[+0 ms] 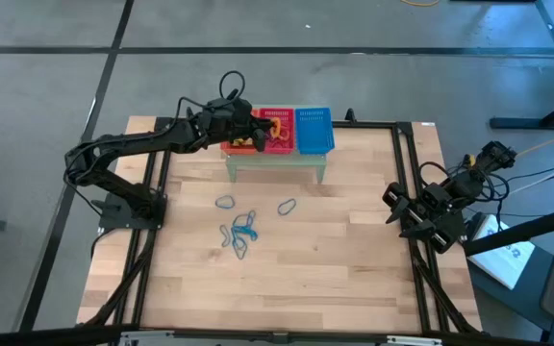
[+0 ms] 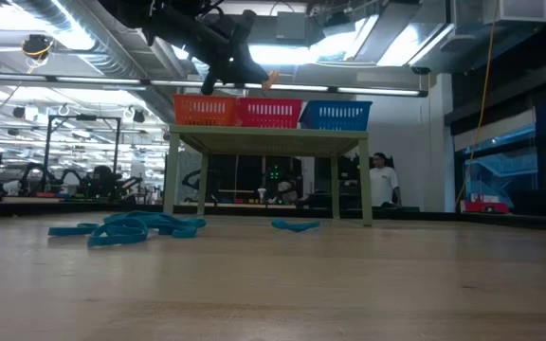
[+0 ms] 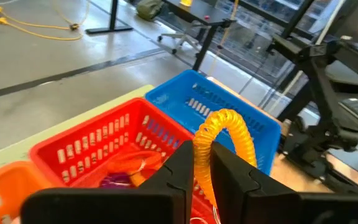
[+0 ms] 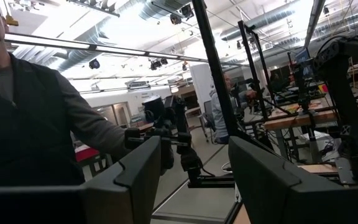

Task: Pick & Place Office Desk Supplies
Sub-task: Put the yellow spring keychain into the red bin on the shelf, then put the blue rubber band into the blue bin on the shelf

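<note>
Item 1, left gripper point(image 3: 202, 163): we find it above the red basket point(image 1: 277, 131), on the small green stand point(image 1: 275, 161) at the table's far edge. Its fingers are pinched narrow on an orange loop point(image 3: 227, 140), which arches up between them. From above, the arm covers most of the orange basket point(image 2: 204, 110), and we cannot tell what lies under the gripper.

Item 2, red basket contents: the left wrist view shows something orange and something purple inside, half hidden behind the fingers; we cannot make out their shapes.

Item 3, blue basket point(image 1: 314, 130): rightmost of the three, touching the red one. Its floor is partly cut off by the loop and its own wall.

Item 4, blue loops point(image 1: 239, 231): a tangled cluster on the table point(image 1: 354, 259) in front of the stand, with single loops point(image 1: 287, 206) lying apart. We cannot count the tangle.

Item 5, right gripper point(image 4: 191, 168): parked at the table's right edge, well apart from everything, fingers about half open and holding nothing. A person point(image 4: 30, 118) fills part of its view.

Open room: the near half and right side of the table lie bare.
</note>
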